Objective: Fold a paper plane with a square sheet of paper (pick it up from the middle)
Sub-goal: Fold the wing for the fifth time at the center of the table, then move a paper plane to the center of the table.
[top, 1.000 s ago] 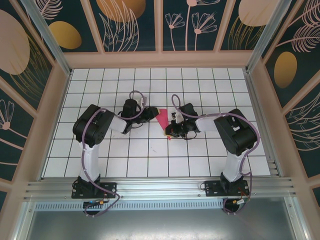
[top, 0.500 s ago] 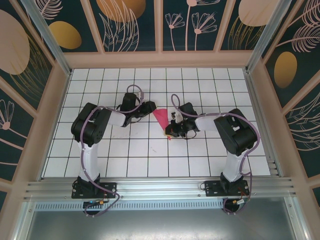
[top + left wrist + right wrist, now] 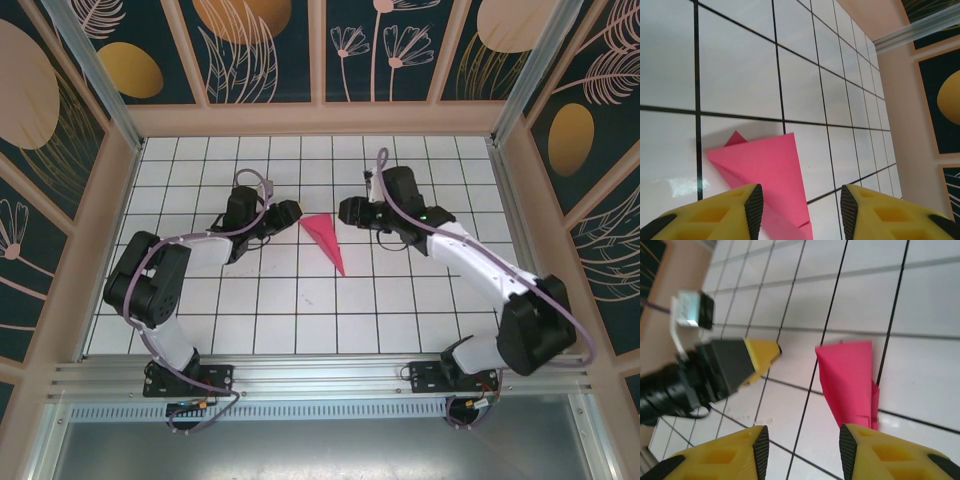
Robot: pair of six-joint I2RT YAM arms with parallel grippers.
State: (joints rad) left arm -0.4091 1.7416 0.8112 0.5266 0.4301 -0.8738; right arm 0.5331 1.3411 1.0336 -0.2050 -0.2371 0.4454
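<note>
Top view: the paper plane is lying on the counter between the left tool and the right tool, touching neither.

Left wrist view: the left tool is standing spread, pinching nothing, near the plane.

Right wrist view: the right tool is standing spread likewise.

The white tiled table, ruled with black grid lines, carries a magenta-pink paper plane near its middle, narrow tip toward the near edge

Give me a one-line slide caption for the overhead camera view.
Pink paper plane lies on the tiled table between the open left end effector and the open right end effector.
</note>
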